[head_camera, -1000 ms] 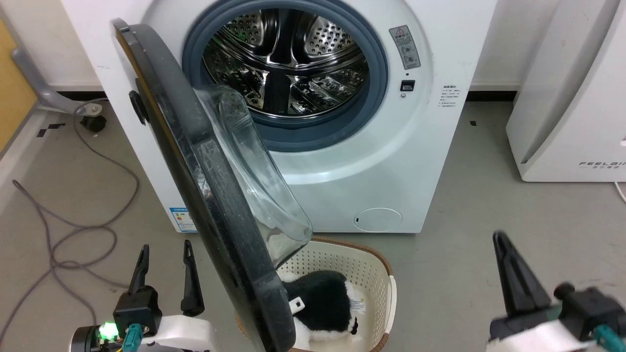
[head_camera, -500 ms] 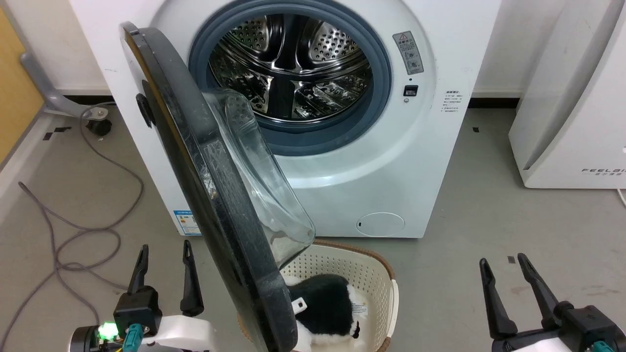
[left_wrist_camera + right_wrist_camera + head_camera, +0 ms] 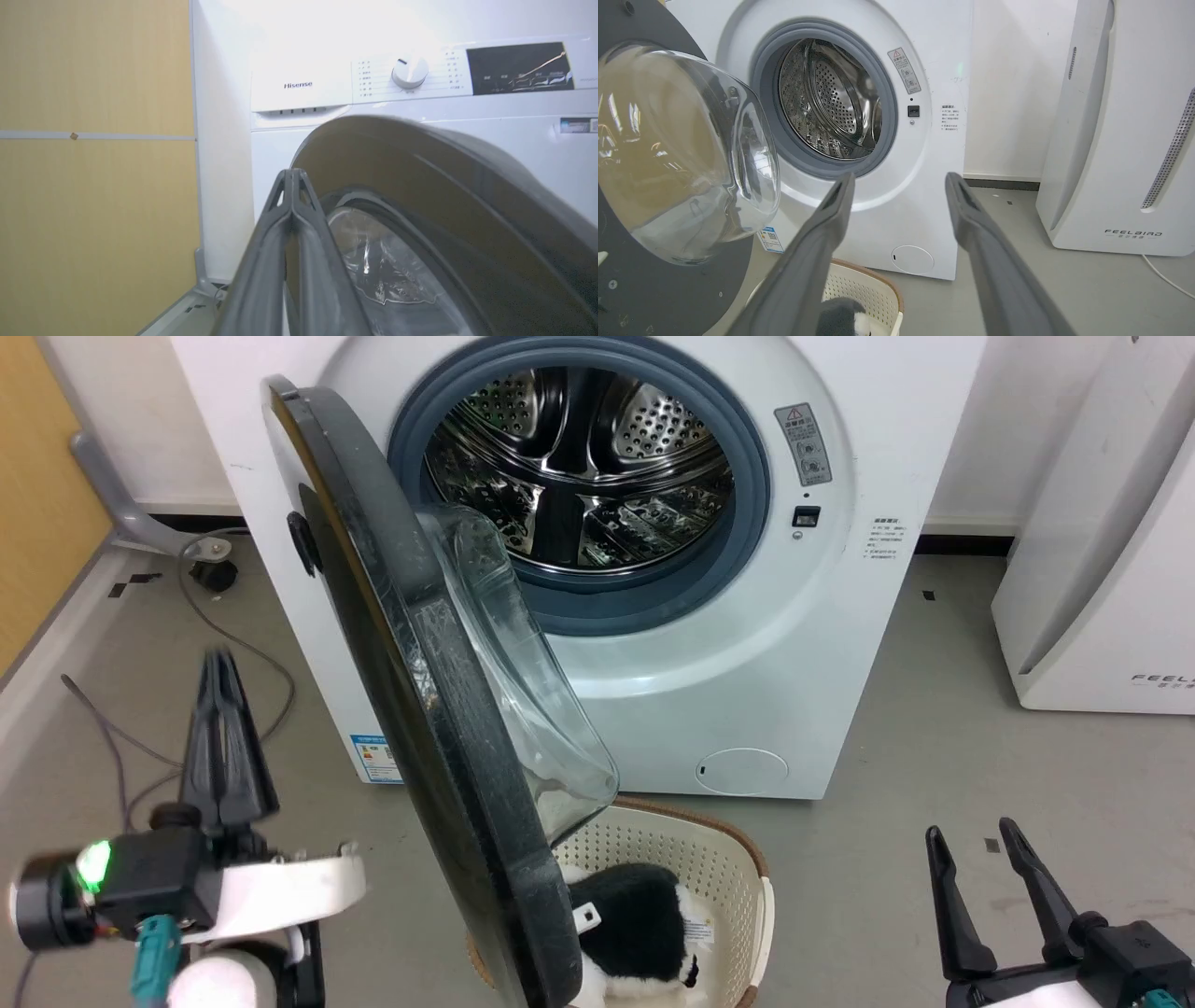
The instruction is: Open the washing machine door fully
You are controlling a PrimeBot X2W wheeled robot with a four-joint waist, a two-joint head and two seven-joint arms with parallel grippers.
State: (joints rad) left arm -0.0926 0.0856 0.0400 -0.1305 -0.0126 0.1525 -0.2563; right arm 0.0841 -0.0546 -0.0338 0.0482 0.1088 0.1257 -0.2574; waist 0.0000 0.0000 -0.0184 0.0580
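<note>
Door (image 3: pixel 411 653): partly open, running from the upper left to the bottom centre of the head view and seen nearly edge-on. It is hinged at the left side of the washer (image 3: pixel 747 691).
Door glass (image 3: pixel 523 691): clear bowl bulging to the right of the black rim, toward the opening.
Drum (image 3: pixel 579 457): exposed at upper centre, perforated steel inside a grey gasket.
Left gripper (image 3: pixel 219 663): left of frame, to the left of the door's outer face and apart from it. The fingers are pressed together along their length and hold nothing. In the left wrist view they point at the door's dark outer face, below the control panel (image 3: pixel 411 74). Contact with the door cannot be judged.
Right gripper (image 3: pixel 971 829): lower right corner, over bare floor (image 3: pixel 887 728), well apart from the door. The fingers are spread with a clear gap and hold nothing.
Basket (image 3: pixel 691 854): bottom centre, on the floor in front of the washer. The door's lower edge overlaps its left side in the picture.
Plush toy (image 3: pixel 635 919): black and white, lying in the basket.
Appliance (image 3: pixel 1092 569): white, right edge, beside the washer.
</note>
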